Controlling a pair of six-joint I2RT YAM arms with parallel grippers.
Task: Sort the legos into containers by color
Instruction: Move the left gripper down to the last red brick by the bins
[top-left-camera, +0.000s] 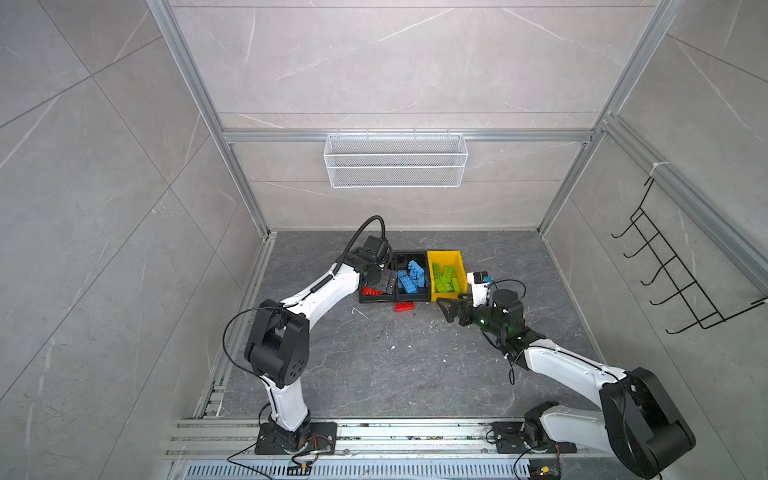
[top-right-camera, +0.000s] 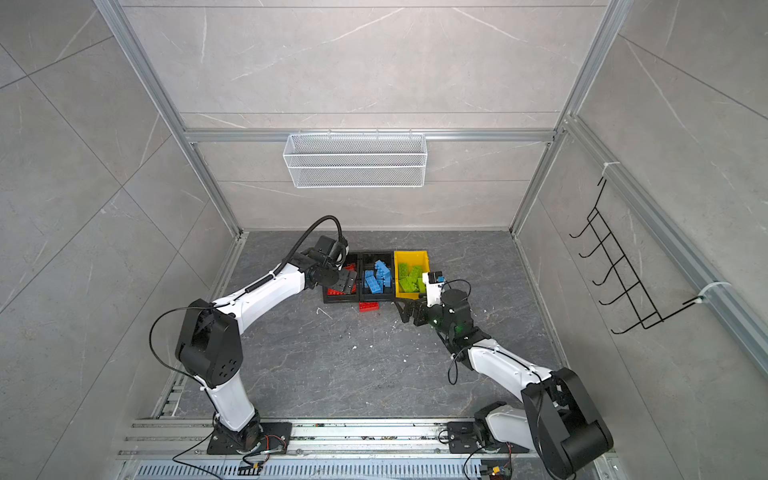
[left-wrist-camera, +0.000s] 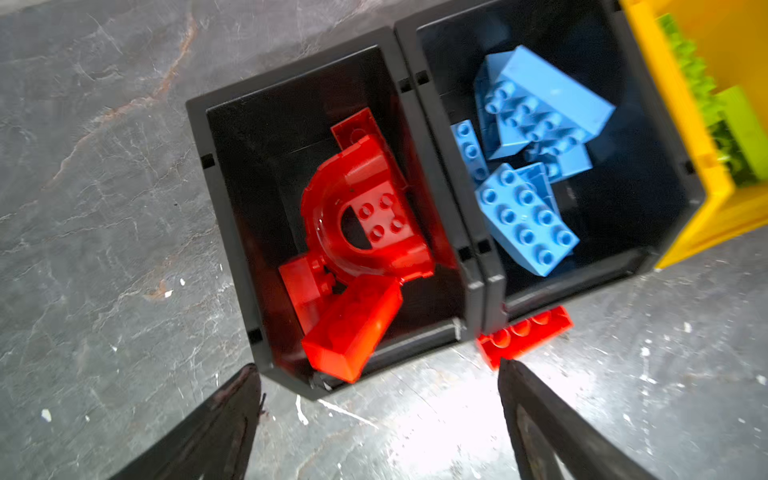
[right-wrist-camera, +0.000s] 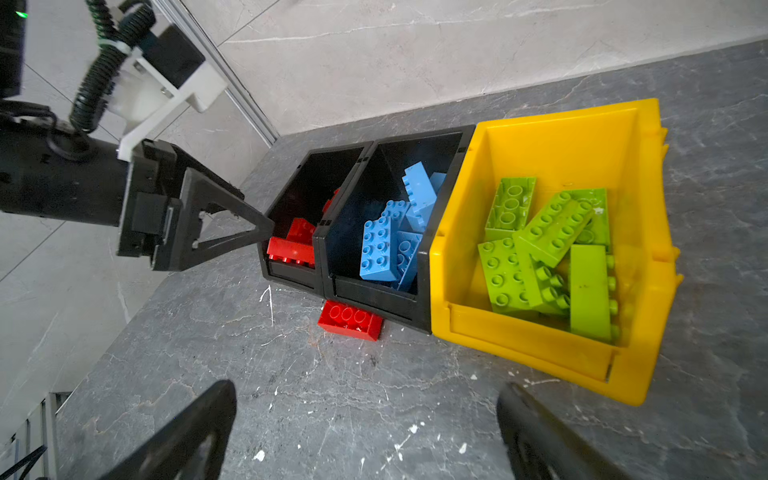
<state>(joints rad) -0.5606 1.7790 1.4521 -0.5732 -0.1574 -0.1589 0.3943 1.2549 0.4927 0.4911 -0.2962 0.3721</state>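
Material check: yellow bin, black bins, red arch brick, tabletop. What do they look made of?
Yellow bin: probably moulded plastic, semi-gloss; one-piece walls with a soft sheen.
Black bins: same moulded-plastic look, more matte.
Red arch brick: hard glossy plastic; sharp highlights, moulded studs.
Tabletop: grey veined stone or a stone-look laminate, cannot tell which; white specks scattered on it.

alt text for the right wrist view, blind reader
Three bins in a row on a grey table: yellow bin with green bricks, middle black bin with blue bricks, end black bin with red bricks. A loose red brick lies just outside the black bins.
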